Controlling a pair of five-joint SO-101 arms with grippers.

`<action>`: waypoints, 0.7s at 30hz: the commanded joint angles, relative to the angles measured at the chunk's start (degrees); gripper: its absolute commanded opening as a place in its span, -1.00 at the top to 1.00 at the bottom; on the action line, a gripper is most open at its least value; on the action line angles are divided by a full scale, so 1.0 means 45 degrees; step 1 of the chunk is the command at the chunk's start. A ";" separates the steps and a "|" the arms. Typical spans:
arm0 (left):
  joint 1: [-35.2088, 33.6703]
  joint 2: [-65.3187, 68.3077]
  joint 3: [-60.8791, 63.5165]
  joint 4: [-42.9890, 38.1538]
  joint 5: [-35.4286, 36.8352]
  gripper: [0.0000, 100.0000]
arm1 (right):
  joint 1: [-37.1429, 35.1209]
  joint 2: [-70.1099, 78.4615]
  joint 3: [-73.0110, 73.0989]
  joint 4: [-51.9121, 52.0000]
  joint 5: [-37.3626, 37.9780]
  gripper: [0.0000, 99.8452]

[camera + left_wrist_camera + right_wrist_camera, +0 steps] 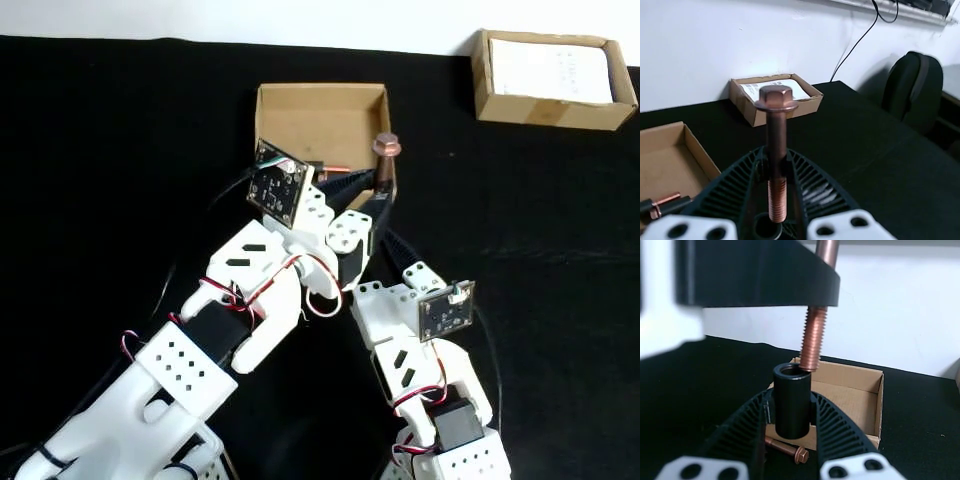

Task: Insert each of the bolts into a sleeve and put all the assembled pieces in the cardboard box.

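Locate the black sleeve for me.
In the right wrist view the sleeve stands upright in the right claw, before the cardboard box, bolt tip at its mouth.

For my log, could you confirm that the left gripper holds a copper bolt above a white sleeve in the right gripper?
The sleeve in the right gripper is black, not white, as the right wrist view shows; the left gripper holds the copper bolt above it.

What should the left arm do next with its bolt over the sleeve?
Probably shift the bolt slightly toward the bore's centre, then lower it. The left end effector holds it head up, and its threaded tip sits at the rim of the sleeve gripped upright by the right end effector, not yet inside.
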 commanded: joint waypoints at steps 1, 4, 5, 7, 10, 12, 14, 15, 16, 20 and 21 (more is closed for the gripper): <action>-0.0127 -0.0107 -0.0557 -0.0039 -0.0684 0.98 | -0.0010 -0.0107 0.1416 -0.0205 0.0020 0.99; -0.0127 -0.0107 -0.0420 -0.0039 -0.0684 0.98 | -0.0010 -0.0107 0.1416 -0.0205 0.0039 0.99; -0.0127 -0.0107 -0.0303 -0.0039 -0.0703 0.98 | -0.0010 -0.0107 0.1416 -0.0205 0.0039 0.99; -0.0107 -0.0107 -0.0166 -0.0039 -0.0684 0.98 | 0.0010 -0.0107 0.1416 -0.0205 0.0039 0.99; -0.0127 -0.0107 -0.0107 -0.0039 -0.0664 0.98 | 0.0342 -0.0107 0.1416 -0.0010 0.0039 0.99; -0.0068 -0.0107 -0.0107 -0.0039 -0.0664 0.98 | 0.0400 -0.0107 0.1416 0.0049 0.0039 0.99; -0.0010 -0.0107 -0.0107 0.0000 -0.0645 0.98 | 0.0400 -0.0107 0.1416 0.0049 0.0039 0.99; 0.0088 -0.0107 -0.0107 0.0000 -0.0645 0.98 | 0.0400 -0.0107 0.1416 0.0049 0.0039 0.99; 0.0147 -0.0107 -0.0049 0.0000 -0.0645 0.98 | 0.0400 -0.0107 0.1416 0.0049 0.0039 0.99; 0.0186 -0.0107 0.0303 -0.0039 -0.0645 0.98 | 0.0400 -0.0107 0.1358 0.0049 0.0039 0.99; 0.0205 -0.0107 0.0420 -0.0039 -0.0645 0.98 | 0.0400 -0.0107 0.1358 0.0049 0.0039 0.99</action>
